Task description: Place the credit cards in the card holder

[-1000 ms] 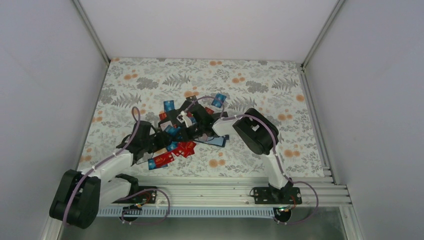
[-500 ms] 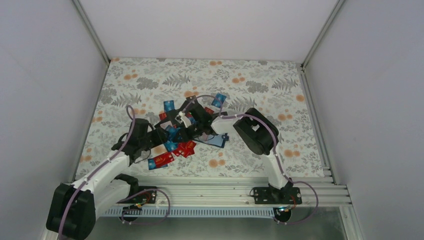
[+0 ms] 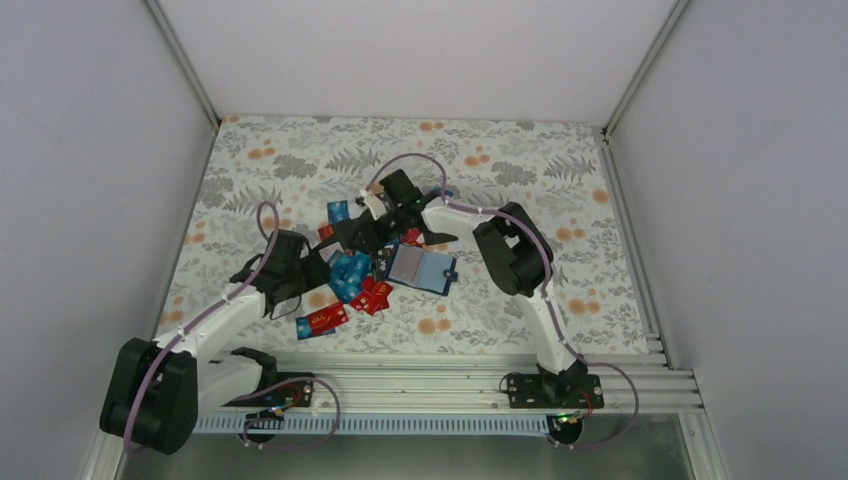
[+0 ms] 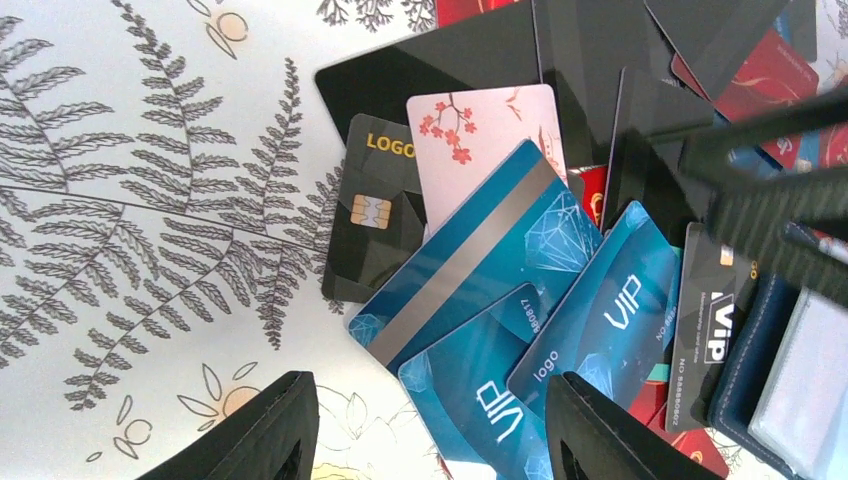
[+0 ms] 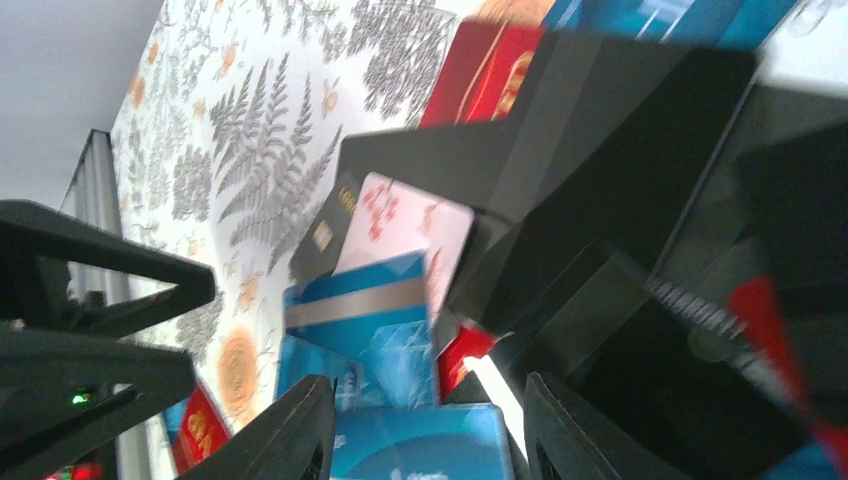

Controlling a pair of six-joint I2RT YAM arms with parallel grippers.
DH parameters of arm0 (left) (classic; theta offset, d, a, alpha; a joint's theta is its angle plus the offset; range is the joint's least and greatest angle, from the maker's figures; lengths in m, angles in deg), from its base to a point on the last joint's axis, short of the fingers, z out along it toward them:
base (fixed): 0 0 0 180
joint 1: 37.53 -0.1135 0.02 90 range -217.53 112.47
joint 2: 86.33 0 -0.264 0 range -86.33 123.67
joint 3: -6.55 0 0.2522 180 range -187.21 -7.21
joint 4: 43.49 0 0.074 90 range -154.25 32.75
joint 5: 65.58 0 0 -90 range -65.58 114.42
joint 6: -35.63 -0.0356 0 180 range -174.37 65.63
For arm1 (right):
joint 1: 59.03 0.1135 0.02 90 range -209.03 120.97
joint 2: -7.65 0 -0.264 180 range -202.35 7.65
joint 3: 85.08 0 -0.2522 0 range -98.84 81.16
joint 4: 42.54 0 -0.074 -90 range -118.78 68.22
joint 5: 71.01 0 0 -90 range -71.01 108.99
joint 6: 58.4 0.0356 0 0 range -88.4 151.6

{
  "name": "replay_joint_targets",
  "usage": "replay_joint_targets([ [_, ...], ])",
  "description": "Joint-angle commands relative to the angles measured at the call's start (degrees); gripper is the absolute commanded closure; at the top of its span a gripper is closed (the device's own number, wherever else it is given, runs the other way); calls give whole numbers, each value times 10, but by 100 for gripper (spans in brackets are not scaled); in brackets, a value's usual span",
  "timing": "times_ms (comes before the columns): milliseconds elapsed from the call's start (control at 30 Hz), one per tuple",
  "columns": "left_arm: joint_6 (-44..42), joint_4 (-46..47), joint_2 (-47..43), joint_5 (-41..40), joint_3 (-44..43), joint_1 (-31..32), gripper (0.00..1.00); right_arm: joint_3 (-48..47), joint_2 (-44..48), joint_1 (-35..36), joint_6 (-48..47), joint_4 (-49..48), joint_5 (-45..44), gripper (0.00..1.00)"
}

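one card holder (image 3: 420, 268) shows whole overhead, cropped at left wrist.

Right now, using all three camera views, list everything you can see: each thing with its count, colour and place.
credit cards: many, mostly blue and red, some black, heaped mid-table left of the holder
pink blossom card: one, pink, in the heap beside a black chip card
card holder: one, navy with paler blue inside, lying open right of the heap
tablecloth: one, white with grey ferns and orange blooms, covering the table
rail: one, silver, along the near edge
left gripper: one, black, open above blue cards
right gripper: one, black, open over the heap
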Motion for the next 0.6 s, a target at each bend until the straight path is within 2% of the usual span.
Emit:
replay_joint_targets([
  [0,4,3,8,33,5,-2,45,-71,-41,-7,-89,76,0,48],
  [233,1,38,66,56,15,-3,64,-129,-102,-8,-138,138,14,44],
  [567,5,104,159,71,35,-3,73,-25,-65,21,-184,163,68,43],
])
